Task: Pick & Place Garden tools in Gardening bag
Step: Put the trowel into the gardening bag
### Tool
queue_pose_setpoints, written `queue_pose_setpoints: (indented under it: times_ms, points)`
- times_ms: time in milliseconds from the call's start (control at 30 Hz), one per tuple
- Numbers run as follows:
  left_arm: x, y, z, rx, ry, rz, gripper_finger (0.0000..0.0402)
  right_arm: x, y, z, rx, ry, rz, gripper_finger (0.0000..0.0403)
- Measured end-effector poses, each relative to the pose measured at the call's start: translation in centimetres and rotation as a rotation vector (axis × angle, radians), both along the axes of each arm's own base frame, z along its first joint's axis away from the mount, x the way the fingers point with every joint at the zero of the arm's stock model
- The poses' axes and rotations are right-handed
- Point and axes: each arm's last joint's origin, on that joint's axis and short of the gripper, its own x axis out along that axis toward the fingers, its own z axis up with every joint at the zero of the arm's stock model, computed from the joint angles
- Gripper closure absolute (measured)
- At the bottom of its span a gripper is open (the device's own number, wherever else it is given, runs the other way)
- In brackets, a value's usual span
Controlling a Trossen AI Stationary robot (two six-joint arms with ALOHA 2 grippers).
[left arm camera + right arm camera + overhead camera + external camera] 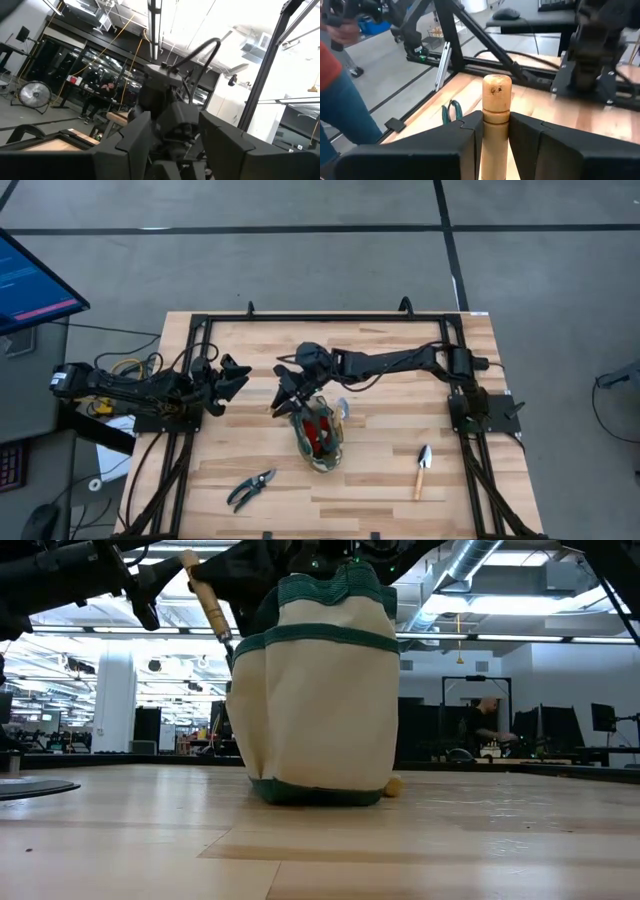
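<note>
Wooden-handled tool [496,107] — clamped in right end effector [287,395] — beside gardening bag [320,435].

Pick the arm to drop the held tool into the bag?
Right. The right gripper already clamps the wooden-handled tool beside the gardening bag; the left gripper waits off to the side, holding nothing.

Wooden table [380,480]: gardening bag [322,442] at centre, pruning shears [250,489] front-left, trowel [422,470] front-right.

I'm looking into a large open lab: exposed ceiling ducts [480,560], rows of workbenches with monitors [606,718], and a floor fan [34,93].
</note>
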Motion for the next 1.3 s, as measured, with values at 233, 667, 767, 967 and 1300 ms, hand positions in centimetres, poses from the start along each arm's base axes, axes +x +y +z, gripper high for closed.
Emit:
queue_pose_setpoints:
  times_ms: [233,667,767,967,1300]
  points:
    - [0.0,0.0,0.0,0.000,0.000,0.000,0.0236,0.0,0.4,0.2,-0.026,-0.030,0.019,0.0340]
    - [0.0,0.0,0.0,0.000,0.000,0.000,0.0236,-1.0,0.1,-2.5,0.044,-0.097,0.016,0.0340]
    - [0.0,0.0,0.0,0.000,0.000,0.000,0.0236,-1.1,-0.1,-2.9,0.044,-0.090,0.017,0.0340]
    - [0.0,0.0,0.0,0.000,0.000,0.000,0.0236,-1.3,0.0,-3.4,0.026,-0.099,0.027,0.0340]
    - [0.0,0.0,0.0,-0.004,0.000,0.006,0.0236,-2.5,-0.6,-5.5,0.062,-0.111,0.000,0.0340]
